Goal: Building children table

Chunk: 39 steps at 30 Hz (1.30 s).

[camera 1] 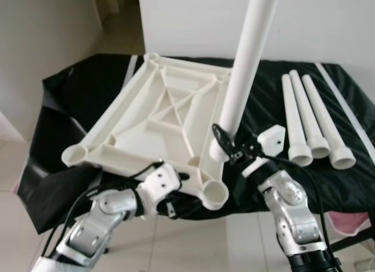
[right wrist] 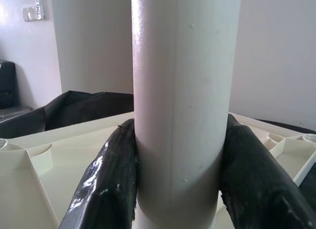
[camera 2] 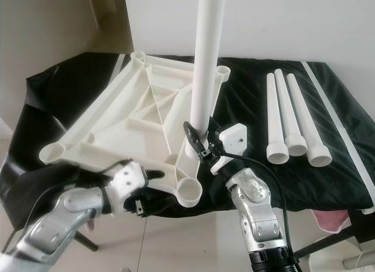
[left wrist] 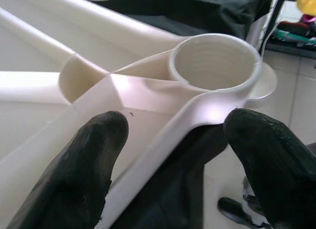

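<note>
My left gripper (camera 1: 170,187) sits at the near edge of the upturned white tabletop (camera 1: 158,116), fingers (left wrist: 79,174) spread either side of the rim just beside the near corner socket (left wrist: 215,58). The wrist view shows a gap on each side, so I can't tell if they actually pinch the rim; I read them as open, bracing. The tabletop lies underside up, tilted, its near edge lifted off the black cloth (camera 1: 76,96) that covers the work surface.

Middle: the white table leg (camera 1: 243,67) stands near upright, its lower end just above or touching the tabletop frame near that corner socket (camera 1: 215,194). It is not seated in the socket yet, as far as I can see. My right gripper (camera 1: 227,148) is clamped round the leg low down, both fingers (right wrist: 106,179) pressed against its sides.

Right: three more legs (camera 1: 313,122) lie side by side on the cloth, flared ends toward me, well apart from the tabletop.

Progress, my judgement: early. No socket holds a leg; the far left socket (camera 1: 151,57) and near left one (camera 1: 74,155) are empty. Left to do: seat this leg, then three more, then flip the table.
</note>
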### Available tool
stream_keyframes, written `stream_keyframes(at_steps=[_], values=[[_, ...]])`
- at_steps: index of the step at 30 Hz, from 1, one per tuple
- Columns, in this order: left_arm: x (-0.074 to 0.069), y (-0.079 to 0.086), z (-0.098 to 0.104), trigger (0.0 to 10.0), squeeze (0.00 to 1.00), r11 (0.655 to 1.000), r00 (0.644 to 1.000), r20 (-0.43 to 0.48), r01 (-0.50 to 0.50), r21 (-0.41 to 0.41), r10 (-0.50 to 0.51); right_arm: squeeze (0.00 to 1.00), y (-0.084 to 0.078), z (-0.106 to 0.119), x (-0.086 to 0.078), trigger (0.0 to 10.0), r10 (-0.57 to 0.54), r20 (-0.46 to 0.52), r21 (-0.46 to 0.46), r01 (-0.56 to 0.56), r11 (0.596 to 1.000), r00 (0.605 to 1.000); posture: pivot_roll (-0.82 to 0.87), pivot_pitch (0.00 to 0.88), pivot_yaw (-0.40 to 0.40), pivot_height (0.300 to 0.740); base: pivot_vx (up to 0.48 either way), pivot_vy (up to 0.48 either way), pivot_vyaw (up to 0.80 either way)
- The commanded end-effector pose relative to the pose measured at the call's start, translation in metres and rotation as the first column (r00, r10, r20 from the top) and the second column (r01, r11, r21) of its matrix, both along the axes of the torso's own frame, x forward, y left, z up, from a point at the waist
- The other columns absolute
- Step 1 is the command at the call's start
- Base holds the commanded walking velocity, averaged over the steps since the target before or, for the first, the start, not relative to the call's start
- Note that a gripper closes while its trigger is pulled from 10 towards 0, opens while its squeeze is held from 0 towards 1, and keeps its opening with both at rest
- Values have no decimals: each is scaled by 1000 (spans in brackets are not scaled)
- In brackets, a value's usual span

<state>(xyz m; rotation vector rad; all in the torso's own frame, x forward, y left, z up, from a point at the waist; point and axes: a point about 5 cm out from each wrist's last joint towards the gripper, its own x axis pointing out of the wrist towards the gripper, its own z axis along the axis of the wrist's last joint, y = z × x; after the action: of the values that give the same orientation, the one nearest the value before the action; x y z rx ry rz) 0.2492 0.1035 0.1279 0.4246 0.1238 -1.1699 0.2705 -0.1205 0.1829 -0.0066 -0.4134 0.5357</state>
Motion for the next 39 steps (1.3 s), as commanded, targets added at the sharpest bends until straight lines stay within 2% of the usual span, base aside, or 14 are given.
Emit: stream_keyframes(at_steps=[1,2,6,9,11,13,16,19,21,25,26,31,33,39], values=[[2,3,-3,10000,0,999,1000,26,0,45,-1,0,0,3,-2,10000,2,14,10,-2,1000,1000,-14,46,-39,740,0,0,0],[14,13,-3,10000,0,993,995,79,-60,105,52,0,-1,4,-1,10000,-3,18,16,3,1000,1000,-14,48,-38,740,0,0,0],[19,16,-3,10000,0,988,992,100,-86,125,74,0,-1,5,0,10000,-4,20,18,4,1000,1000,-15,48,-37,740,0,0,0],[34,21,0,10000,0,974,975,147,-184,133,165,0,-1,5,-1,10000,-4,21,21,4,1000,1000,-18,46,-36,740,0,0,0],[53,23,5,10000,0,947,940,203,-301,115,274,0,-1,5,-1,10000,-4,21,23,4,1000,1000,-24,42,-35,740,0,0,0],[62,21,8,10000,0,932,919,223,-351,93,324,0,-1,5,-1,10000,-5,20,24,5,1000,1000,-26,40,-34,740,0,0,0],[67,19,10,10000,0,920,899,252,-386,74,357,0,-1,5,-1,10000,-6,20,23,6,1000,1000,-27,40,-34,740,0,0,0],[81,13,16,10000,0,875,841,283,-484,9,462,0,-1,4,-2,10000,-5,19,22,5,1000,1000,-31,36,-33,740,0,0,0],[82,10,17,10000,0,869,835,274,-494,-9,477,0,-1,3,-2,10000,-5,16,21,5,1000,1000,-33,35,-30,740,0,0,0],[82,7,17,10000,0,874,840,264,-486,-20,473,0,-1,1,-3,10000,-11,9,18,11,1000,1000,-34,34,-30,740,0,0,0],[77,2,15,10000,0,882,856,217,-469,-54,469,0,-5,-6,-5,10000,-33,-11,14,33,999,999,-32,34,-27,740,0,0,0],[70,-5,14,10000,0,904,885,183,-418,-89,428,0,-9,-14,-8,10000,-54,-31,11,54,998,998,-30,33,-26,740,0,0,0],[53,-16,15,10000,0,946,942,131,-290,-144,309,0,-11,-19,-11,10000,-67,-40,5,68,998,997,-22,33,-25,740,0,0,0],[34,-26,13,10000,0,967,979,52,-185,-177,197,0,-13,-23,-14,10000,-72,-46,-8,72,997,996,-14,40,-23,740,0,0,0]])
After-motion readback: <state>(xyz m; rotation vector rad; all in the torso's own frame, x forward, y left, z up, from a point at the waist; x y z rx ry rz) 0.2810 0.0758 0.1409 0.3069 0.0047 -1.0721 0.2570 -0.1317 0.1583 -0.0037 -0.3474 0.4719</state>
